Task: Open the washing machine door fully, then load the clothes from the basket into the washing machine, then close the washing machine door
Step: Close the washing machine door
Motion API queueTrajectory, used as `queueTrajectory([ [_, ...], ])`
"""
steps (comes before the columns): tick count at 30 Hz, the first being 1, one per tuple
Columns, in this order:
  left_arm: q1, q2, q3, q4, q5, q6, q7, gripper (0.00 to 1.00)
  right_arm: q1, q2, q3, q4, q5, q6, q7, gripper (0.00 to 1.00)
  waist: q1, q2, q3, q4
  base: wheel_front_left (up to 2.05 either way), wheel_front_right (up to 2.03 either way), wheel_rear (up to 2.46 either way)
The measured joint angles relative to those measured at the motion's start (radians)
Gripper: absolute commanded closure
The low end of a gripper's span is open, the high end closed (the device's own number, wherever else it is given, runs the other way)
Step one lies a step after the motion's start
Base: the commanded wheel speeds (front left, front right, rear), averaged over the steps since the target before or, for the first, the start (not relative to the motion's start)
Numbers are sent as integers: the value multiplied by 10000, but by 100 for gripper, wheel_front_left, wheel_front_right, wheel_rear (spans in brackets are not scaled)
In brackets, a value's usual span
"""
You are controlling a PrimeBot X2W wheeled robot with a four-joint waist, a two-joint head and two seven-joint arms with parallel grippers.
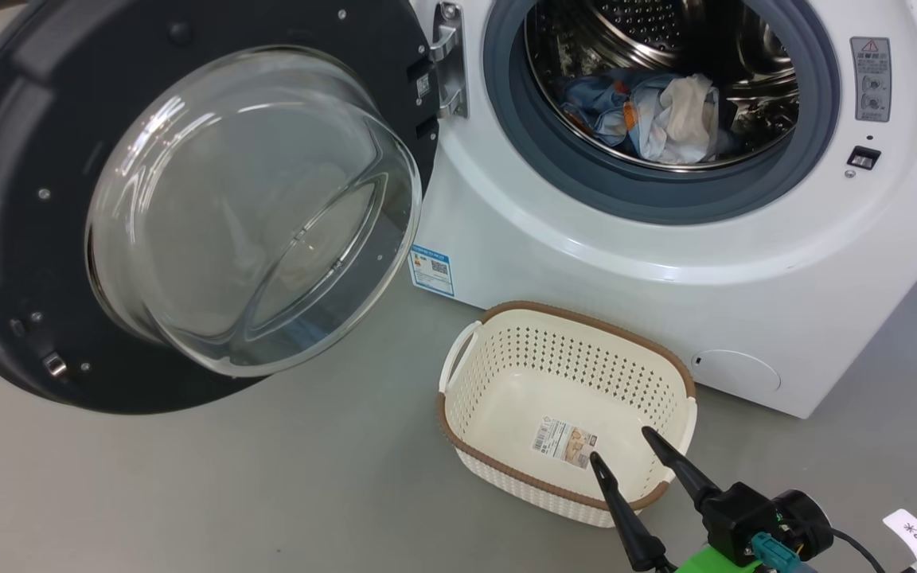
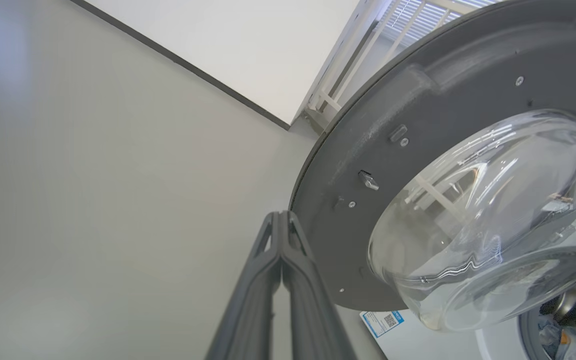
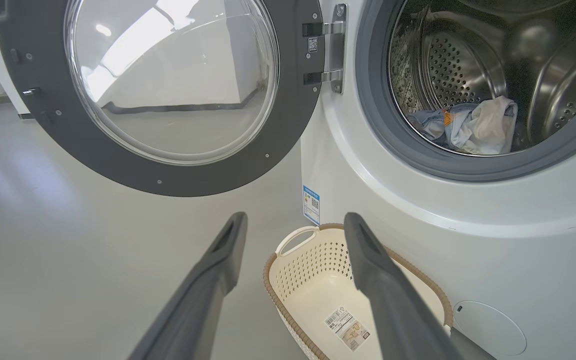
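- The washing machine door (image 1: 251, 215) is seen swung wide open to the left of the washing machine (image 1: 626, 247). It is carried on a metal hinge (image 1: 449, 60), and its inner face with the bulging glass bowl is turned toward the head camera.
- The clothes (image 1: 649, 111) are found inside the steel drum (image 1: 665, 32), heaped at its bottom behind the grey gasket (image 1: 522, 135). Light blue fabric with an orange patch is seen there, with a cream-white cloth lying on top.
- The basket (image 1: 578, 318) is set on the grey floor (image 1: 267, 477) just in front of the machine, below the drum opening. A label sticker (image 1: 563, 442) is seen on its bare bottom.
- A blue label sticker (image 1: 431, 269) is fixed to the machine's lower front corner, below the hinge and between the door and the basket.
- The right tool (image 1: 622, 446) is held wide, its two dark fingers spread well apart with nothing gripped between them. Its fingertips are placed over the near rim of the basket and are pointed toward the basket's inside.
- The left tool (image 2: 281, 215) is closed, its fingers pressed together along their length with nothing caught between them.
- In the left wrist view its tips are placed just beside the outer edge of the door's dark ring, near the small metal latch (image 2: 368, 180). Whether the edge is touched cannot be told.
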Motion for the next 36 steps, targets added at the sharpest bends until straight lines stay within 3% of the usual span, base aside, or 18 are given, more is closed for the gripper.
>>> queueTrajectory([
  [3, -666, -38, 698, 495, -1281, -621, 0, 100, -2, -2, 6, 23, 0, 0, 2, 0, 0, 0, 92, 9, 0, 0, 0],
  [7, -1946, 136, 1676, 1352, -3352, -1091, 224, 100, -3, -6, -6, 33, 0, 0, 2, 0, 0, 0, 195, 13, 0, 0, 0],
  [14, -4456, 2150, 3229, 2957, -6512, -1269, 1822, 100, 157, -12, -151, 29, -35, 0, 2, 0, 0, 0, 343, -5, 0, 0, 0],
  [17, -5525, 3045, 3398, 4203, -7191, -1271, 2650, 100, 476, -13, -270, 40, -31, 0, 2, 0, 0, 0, 398, -34, 0, 0, 0],
  [21, -7209, 3781, 3668, 5634, -8101, -1271, 3404, 100, 968, -8, -428, 94, -90, 0, 2, 0, 0, 0, 496, -53, 0, 0, 0],
  [27, -8666, 4916, 3591, 6688, -8220, -1271, 3919, 100, 1171, -2, -453, 42, -362, 0, 2, 0, 0, 0, 624, -401, 0, 0, 0],
  [36, -9117, 5547, 3442, 7461, -8696, -1271, 5574, 100, 1283, -2, -466, -40, -625, 0, 2, 0, 0, 0, 1009, -1334, 0, 0, 0],
])
